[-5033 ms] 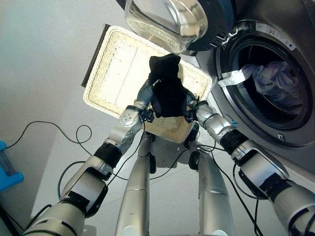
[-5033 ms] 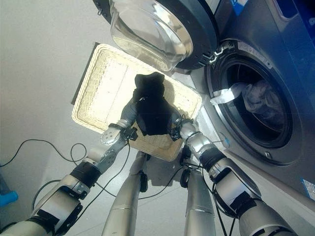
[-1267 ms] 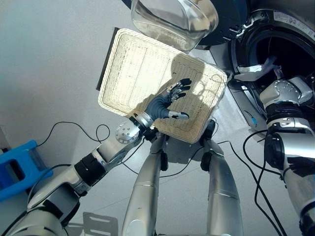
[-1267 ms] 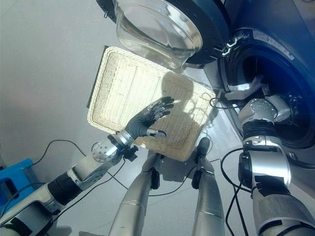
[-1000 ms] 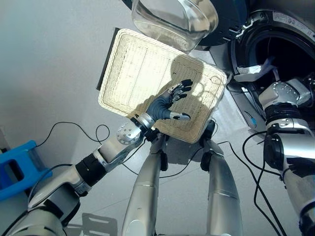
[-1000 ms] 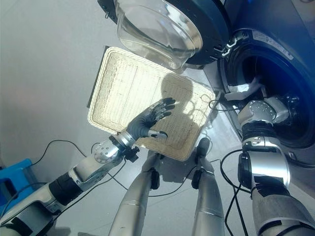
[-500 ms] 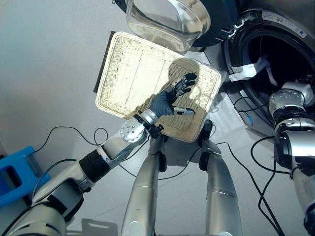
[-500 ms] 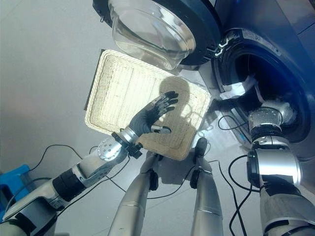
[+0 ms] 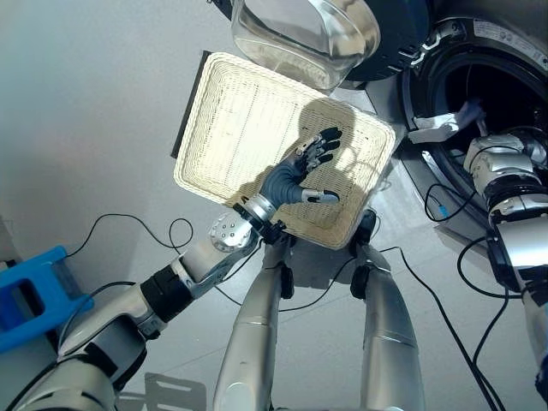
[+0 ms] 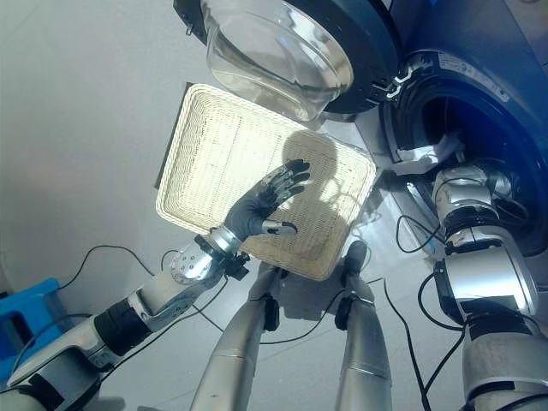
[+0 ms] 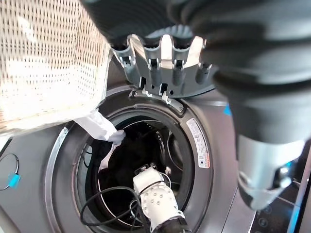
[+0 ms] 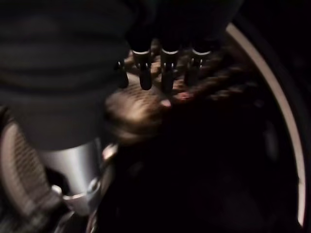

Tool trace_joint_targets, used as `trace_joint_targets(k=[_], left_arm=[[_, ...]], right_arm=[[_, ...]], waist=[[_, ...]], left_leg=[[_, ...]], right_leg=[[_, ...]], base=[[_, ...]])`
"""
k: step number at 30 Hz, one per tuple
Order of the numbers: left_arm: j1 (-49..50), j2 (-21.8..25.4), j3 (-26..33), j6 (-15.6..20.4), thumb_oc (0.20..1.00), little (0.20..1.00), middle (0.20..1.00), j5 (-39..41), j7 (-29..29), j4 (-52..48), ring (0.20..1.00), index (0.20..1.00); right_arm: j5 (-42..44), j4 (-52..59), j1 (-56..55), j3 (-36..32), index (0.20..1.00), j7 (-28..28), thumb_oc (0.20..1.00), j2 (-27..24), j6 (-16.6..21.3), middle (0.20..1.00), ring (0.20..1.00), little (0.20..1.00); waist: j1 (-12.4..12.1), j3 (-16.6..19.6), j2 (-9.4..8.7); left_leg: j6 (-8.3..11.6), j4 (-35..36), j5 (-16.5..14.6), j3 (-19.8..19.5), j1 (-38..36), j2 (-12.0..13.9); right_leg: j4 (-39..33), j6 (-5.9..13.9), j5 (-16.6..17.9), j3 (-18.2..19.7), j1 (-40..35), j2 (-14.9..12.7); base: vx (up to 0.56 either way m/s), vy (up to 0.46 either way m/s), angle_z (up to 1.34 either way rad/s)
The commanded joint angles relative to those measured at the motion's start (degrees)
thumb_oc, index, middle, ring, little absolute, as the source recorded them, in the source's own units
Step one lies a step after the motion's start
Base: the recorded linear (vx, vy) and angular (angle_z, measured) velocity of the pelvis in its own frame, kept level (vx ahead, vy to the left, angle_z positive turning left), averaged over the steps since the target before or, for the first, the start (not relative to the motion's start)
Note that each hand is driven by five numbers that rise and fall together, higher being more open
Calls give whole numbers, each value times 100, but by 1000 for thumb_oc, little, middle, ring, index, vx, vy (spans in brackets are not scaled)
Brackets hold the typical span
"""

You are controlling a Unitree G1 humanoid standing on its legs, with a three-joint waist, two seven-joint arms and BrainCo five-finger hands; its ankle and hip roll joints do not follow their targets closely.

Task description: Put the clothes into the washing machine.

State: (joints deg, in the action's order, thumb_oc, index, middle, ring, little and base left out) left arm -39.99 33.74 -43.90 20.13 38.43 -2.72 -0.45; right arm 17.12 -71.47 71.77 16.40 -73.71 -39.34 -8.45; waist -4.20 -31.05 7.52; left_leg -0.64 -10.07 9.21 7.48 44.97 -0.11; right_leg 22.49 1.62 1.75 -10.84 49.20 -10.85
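My left hand [image 9: 301,174] hovers open, fingers spread, over the near right part of the pale wicker basket [image 9: 224,111], whose woven bottom shows bare around it. The washing machine's drum opening [image 10: 467,120] gapes at the right, and my right arm reaches into it. Inside the dim drum my right hand [image 12: 165,60] holds its fingers out straight, with nothing seen in them. A white cloth [image 9: 437,130] hangs over the drum's rim [image 11: 63,145]. The left wrist view looks into the drum at my right forearm [image 11: 155,194].
The machine's round door with its glass bowl [image 9: 301,30] stands swung open over the basket's far right corner. A blue box [image 9: 26,300] lies on the grey floor at the lower left. A dark straight edge of something beneath the basket runs along its left side.
Five seconds ago both hands held a black garment over the basket. It has left both hands, the right arm has gone into the drum, and the left hand stays open over the basket.
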Motion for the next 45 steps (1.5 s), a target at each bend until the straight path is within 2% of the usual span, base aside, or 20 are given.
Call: trace_joint_targets(k=[1, 2, 8, 13, 17, 18, 21, 26, 28, 31, 34, 37, 41, 45], left_arm=[[103, -261, 125, 444, 1000, 1000, 1000, -197, 162, -269, 1000, 1000], [121, -298, 93, 501, 1000, 1000, 1000, -237, 147, -211, 1000, 1000], [150, -368, 52, 558, 1000, 1000, 1000, -270, 142, -118, 1000, 1000], [257, -412, 72, 513, 1000, 1000, 1000, -290, 202, -96, 1000, 1000], [338, -399, 120, 481, 1000, 1000, 1000, -303, 210, -74, 1000, 1000], [384, -403, 151, 488, 1000, 1000, 1000, -306, 218, -54, 1000, 1000], [412, -431, 200, 475, 1000, 1000, 1000, -328, 201, -16, 1000, 1000], [415, -444, 225, 453, 1000, 1000, 1000, -337, 192, -6, 1000, 1000], [700, -529, 464, 327, 1000, 1000, 1000, -580, 79, 146, 1000, 1000], [906, -663, 543, 217, 1000, 1000, 1000, -793, -64, 386, 1000, 1000], [1011, -762, 568, 124, 1000, 1000, 1000, -884, -172, 683, 1000, 1000], [1220, -987, 577, -171, 1000, 1000, 1000, -985, -329, 1465, 1000, 1000], [1356, -1100, 642, -280, 1000, 1000, 1000, -966, -267, 1908, 1000, 1000], [1445, -1198, 662, -280, 1000, 1000, 1000, -1020, -279, 2225, 1000, 1000]], right_arm=[[-633, 165, -219, 284, 1000, -243, 1000, -292, -193, 1000, 1000, 1000], [-914, 121, -360, 244, 1000, -288, 1000, -226, -288, 1000, 1000, 1000], [-891, -43, -598, 235, 1000, -380, 1000, -60, -309, 1000, 1000, 1000], [-1015, 33, -851, 198, 1000, -461, 1000, 69, -181, 1000, 1000, 1000], [-1054, 200, -1183, 63, 1000, -559, 1000, 118, 136, 1000, 1000, 1000], [-1153, 277, -1318, -38, 1000, -484, 1000, 143, 344, 1000, 1000, 1000], [-1240, 406, -1436, -61, 1000, -318, 1000, 216, 625, 1000, 1000, 1000], [-1280, 461, -1487, -67, 1000, -242, 1000, 251, 727, 1000, 1000, 1000], [-1833, 1665, -2438, 88, 1000, -114, 1000, 570, 796, 1000, 1000, 1000], [-2019, 2340, -2969, 244, 1000, -15, 1000, 776, 654, 1000, 1000, 1000], [-1939, 2527, -3249, 318, 1000, 98, 1000, 937, 754, 1000, 1000, 1000], [-1582, 2768, -3867, 408, 1000, 572, 1000, 1354, 1033, 1000, 1000, 1000], [-1498, 3047, -4107, 508, 1000, 957, 1000, 1442, 986, 1000, 1000, 1000], [-1654, 3171, -4311, 632, 1000, 1019, 1000, 1516, 914, 1000, 1000, 1000]], waist=[[-1, 126, 451], [3, 126, 461], [2, 126, 476], [8, 126, 464], [54, 126, 430], [78, 126, 417], [96, 126, 404], [108, 126, 394], [292, 126, 247], [395, 126, 120], [446, 126, 32], [548, 126, -168], [597, 126, -288], [631, 126, -367]], left_leg=[[51, -526, -858, 250, -97, -324], [45, -530, -870, 260, -102, -318], [46, -508, -878, 254, -144, -329], [30, -507, -922, 212, -281, -352], [12, -488, -938, 211, -380, -358], [12, -488, -946, 222, -411, -357], [1, -446, -934, 261, -443, -348], [-1, -436, -932, 269, -449, -345], [6, -399, -950, 370, -532, -278], [12, -359, -969, 408, -710, -229], [22, -359, -998, 418, -849, -197], [35, -265, -1004, 425, -1286, -113], [44, -241, -1008, 453, -1576, -64], [65, -259, -1036, 461, -1855, -10]], right_leg=[[-8, 464, 127, -527, -156, 31], [10, 474, 108, -533, -159, 23], [-36, 485, 113, -508, -205, 39], [-44, 487, 86, -492, -346, 36], [-53, 499, 73, -464, -443, 56], [-52, 507, 69, -451, -471, 62], [-78, 512, 85, -444, -489, 70], [-90, 510, 88, -437, -494, 75], [-126, 519, 103, -337, -526, 157], [-177, 527, 91, -281, -694, 218], [-189, 530, 61, -241, -836, 257], [-232, 525, -17, -152, -1245, 356], [-304, 499, -48, -118, -1554, 393], [-307, 463, -100, -106, -1839, 403]], base=[[0, 0, 0], [0, 0, 0], [0, 0, 0], [1, 29, 0], [4, 55, 2], [7, 57, 1], [0, 29, 0], [-1, 11, 0], [-10, 104, 2], [-11, 47, -8], [-3, 9, -7], [10, 31, -7], [21, 26, -15], [4, 8, -1]])
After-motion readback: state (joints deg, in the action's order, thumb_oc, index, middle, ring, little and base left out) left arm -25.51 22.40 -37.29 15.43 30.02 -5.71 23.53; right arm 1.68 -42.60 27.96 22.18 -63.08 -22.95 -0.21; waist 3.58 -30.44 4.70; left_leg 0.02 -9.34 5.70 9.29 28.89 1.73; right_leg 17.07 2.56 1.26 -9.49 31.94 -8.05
